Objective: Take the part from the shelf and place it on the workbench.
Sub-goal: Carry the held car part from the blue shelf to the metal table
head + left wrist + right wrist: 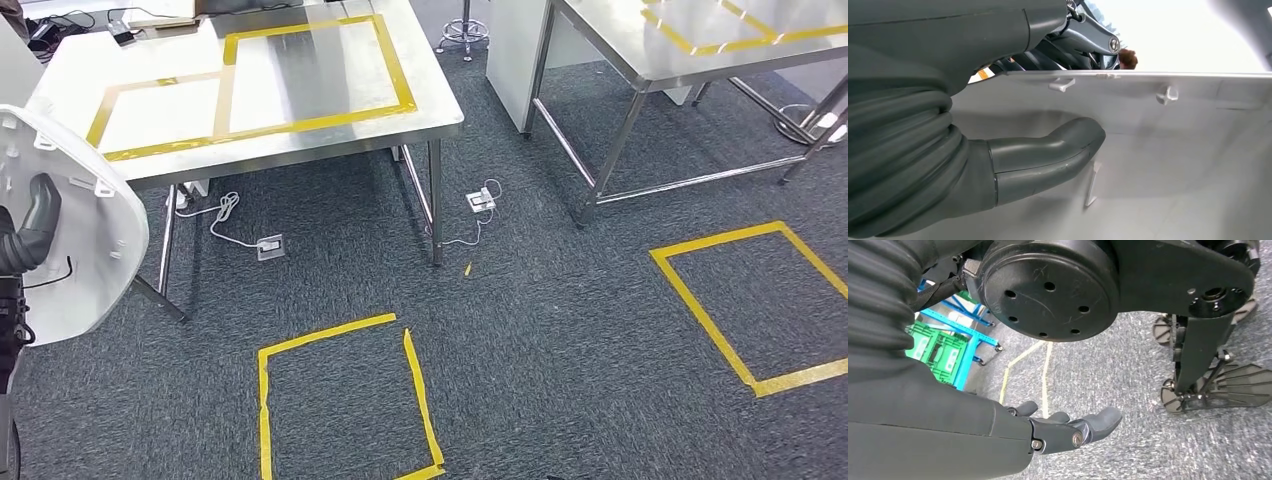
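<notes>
My left hand (28, 235) holds a large white curved plastic part (85, 240) at the left edge of the head view, its dark thumb lying across the part's inner face. In the left wrist view the thick grey thumb (1048, 155) presses on the white part (1173, 150), which has small clips along its rim. The steel workbench (300, 140), marked with yellow tape rectangles, stands ahead and slightly left. My right hand (1068, 427) hangs by my side above the carpet, fingers apart and holding nothing.
A second steel table (640, 70) stands at the upper right. Yellow tape squares (340, 400) mark the grey carpet. Floor sockets and white cables (270, 245) lie under the workbench. A blue rack with green crates (948, 347) stands behind me.
</notes>
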Motion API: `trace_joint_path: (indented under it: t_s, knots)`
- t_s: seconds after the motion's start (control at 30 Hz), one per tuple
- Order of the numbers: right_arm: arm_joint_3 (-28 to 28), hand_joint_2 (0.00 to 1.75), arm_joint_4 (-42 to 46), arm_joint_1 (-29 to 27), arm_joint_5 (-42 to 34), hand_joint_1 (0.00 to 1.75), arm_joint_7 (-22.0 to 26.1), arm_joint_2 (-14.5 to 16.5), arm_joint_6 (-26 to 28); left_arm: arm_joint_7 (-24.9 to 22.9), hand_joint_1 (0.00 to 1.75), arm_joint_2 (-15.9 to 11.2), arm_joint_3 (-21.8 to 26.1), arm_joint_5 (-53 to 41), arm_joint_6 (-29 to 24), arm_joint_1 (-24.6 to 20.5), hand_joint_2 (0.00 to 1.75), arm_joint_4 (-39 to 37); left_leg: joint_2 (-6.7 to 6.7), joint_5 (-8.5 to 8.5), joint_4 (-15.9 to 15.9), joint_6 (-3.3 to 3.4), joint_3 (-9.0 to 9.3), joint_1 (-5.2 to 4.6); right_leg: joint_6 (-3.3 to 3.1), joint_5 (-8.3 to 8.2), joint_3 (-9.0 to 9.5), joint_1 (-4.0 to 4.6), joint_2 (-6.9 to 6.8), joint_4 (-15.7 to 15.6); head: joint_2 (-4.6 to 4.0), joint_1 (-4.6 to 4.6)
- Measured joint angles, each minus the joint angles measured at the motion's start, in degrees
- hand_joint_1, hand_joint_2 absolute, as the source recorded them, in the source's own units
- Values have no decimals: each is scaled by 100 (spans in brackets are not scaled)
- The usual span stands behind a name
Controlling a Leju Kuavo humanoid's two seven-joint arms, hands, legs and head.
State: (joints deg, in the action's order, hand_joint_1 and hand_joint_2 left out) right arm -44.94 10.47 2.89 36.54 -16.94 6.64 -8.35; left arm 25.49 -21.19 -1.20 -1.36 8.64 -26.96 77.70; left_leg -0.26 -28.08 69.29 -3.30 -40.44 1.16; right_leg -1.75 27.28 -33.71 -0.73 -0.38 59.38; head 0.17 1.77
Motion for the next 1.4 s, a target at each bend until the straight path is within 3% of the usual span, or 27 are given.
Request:
trace_joint_path:
  t_s: [0.07, 0.1, 0.2, 0.27, 0.37, 0.4, 0.43, 0.47, 0.53, 0.6, 0.67, 0.77, 0.83, 0.9, 0.93, 0.97, 1.07, 1.13, 1.17, 1.2, 1.27, 1.33, 1.4]
  knots:
    - [0, 175, 0, 2, 9, 0, 3, 4, 0, 7, 175, -23, 47, 25, -7, 19, 175, 16, 41, 271, -700, 36, 347, -9, 52, 44, 41, 17, 3, 10, 0, -2]
    - [0, 175, 0, 2, 17, 0, 5, 5, 0, 9, 175, -36, 72, 36, -11, 39, 175, 26, 53, 310, -907, 72, 453, -21, 84, 58, 50, 29, 3, 12, 0, 0]
    - [0, 175, 0, 1, 42, 0, 2, 4, -2, 8, 175, -79, 140, 53, -18, 150, 175, 58, 37, 270, -993, 213, 502, -44, 176, 86, 60, 39, -10, 2, 0, 8]
    - [1, 175, 0, 4, 57, 0, -1, 4, -5, 11, 175, -108, 185, 60, -20, 187, 175, 105, 26, 254, -1005, 301, 527, -35, 241, 207, -17, 26, -11, 190, 0, 12]
    - [2, 175, -1, 3, 74, 0, -1, 4, -8, 17, 175, -120, 227, 64, -27, 247, 175, 179, 15, 219, -1010, 384, 555, -41, 291, 626, -560, 20, -2, 1201, 0, 24]
    - [2, 175, -1, 0, 77, 0, -1, 4, -9, 17, 175, -119, 232, 65, -27, 282, 175, 193, 9, 209, -1009, 395, 563, -50, 291, 692, -750, 21, -1, 1502, 0, 24]
    - [2, 175, -1, -2, 79, 0, -1, 4, -9, 17, 175, -118, 234, 65, -27, 316, 175, 205, 1, 195, -1008, 400, 576, -58, 282, 656, -857, 24, 0, 1622, 0, 26]
    - [2, 175, -1, -2, 81, 0, -1, 4, -9, 16, 175, -117, 239, 66, -27, 339, 175, 218, -9, 180, -1007, 398, 596, -65, 264, 514, -848, 28, 3, 1518, 0, 25]
    - [2, 175, 0, -1, 84, 0, 0, 4, -8, 19, 175, -118, 255, 75, -26, 353, 175, 244, -29, 143, -1005, 377, 650, -71, 194, 84, -545, 47, 11, 786, 0, 27]
    - [2, 175, 0, 2, 86, 0, 1, 0, -7, 23, 175, -125, 289, 106, -16, 354, 175, 258, -43, 99, -998, 327, 681, -88, 130, -124, -254, 76, 13, 159, 0, 24]
    - [2, 175, 0, 4, 86, 0, 1, -3, -8, 27, 175, -145, 317, 142, 7, 357, 175, 259, -49, 70, -1012, 257, 695, -95, 91, -98, -186, 102, 10, 14, 0, 22]
    - [2, 175, 0, 2, 97, 0, -1, 7, -13, 36, 175, -211, 358, 177, 38, 359, 175, 281, -38, -18, -929, 154, 701, -85, 9, -98, -70, 69, 8, -68, 0, 5]
    - [2, 175, 0, 4, 104, 0, 1, 7, -15, 42, 175, -249, 391, 201, 60, 341, 175, 284, -24, -263, -403, 97, 454, -69, -37, -75, 26, 38, 6, -108, 0, -23]
    - [2, 175, -1, 2, 105, 0, 1, 8, -14, 41, 175, -261, 407, 226, 75, 352, 175, 264, -16, -504, 326, 50, 33, -49, -51, -16, 94, 31, 5, -108, 0, -30]
    - [2, 175, -2, -1, 105, 0, 0, 9, -12, 41, 175, -262, 409, 233, 79, 371, 175, 252, -12, -497, 515, 36, -109, -40, -46, 19, 131, 28, 5, -107, 0, -31]
    - [2, 175, -2, -3, 105, 0, 0, 10, -10, 42, 175, -263, 414, 237, 82, 384, 175, 241, -8, -370, 482, 26, -145, -31, -36, 57, 176, 24, 7, -106, 0, -31]
    - [2, 175, -2, -4, 105, 0, 0, 13, -7, 45, 175, -267, 427, 240, 86, 390, 175, 230, -1, 24, 44, 18, -8, -14, -12, 126, 262, 13, 10, -104, 0, -28]
    - [2, 175, -2, -3, 105, 0, 0, 13, -7, 45, 175, -269, 429, 240, 86, 390, 175, 230, 0, 59, -10, 18, 15, -13, -10, 131, 270, 12, 10, -104, 0, -28]
    - [2, 175, -2, -2, 105, 0, 0, 14, -7, 48, 175, -276, 432, 243, 87, 389, 175, 229, 8, 176, -228, 16, 109, -7, 1, 155, 298, 9, 11, -103, 0, -29]
    - [2, 175, -1, 1, 105, 0, 4, 14, -7, 54, 175, -283, 436, 246, 88, 384, 175, 221, 17, 251, -494, 25, 240, -18, 31, 195, 322, 14, 15, -97, 0, -38]
    - [2, 175, 0, 7, 116, 0, 12, 14, -7, 84, 175, -309, 446, 260, 108, 378, 175, 200, 15, 343, -990, 155, 491, -32, 134, 279, 408, 30, 16, -88, 0, -41]
    - [3, 175, 0, 13, 128, 0, 8, 14, -7, 108, 175, -330, 451, 269, 127, 370, 175, 187, -7, 238, -1043, 321, 580, -34, 220, 347, 390, 35, 16, 47, 0, -32]
    - [4, 175, -1, 20, 128, 0, 1, 15, -6, 119, 175, -335, 447, 270, 133, 346, 175, 169, -9, 183, -1053, 386, 654, -32, 265, 540, 80, 27, 22, 587, 0, -22]
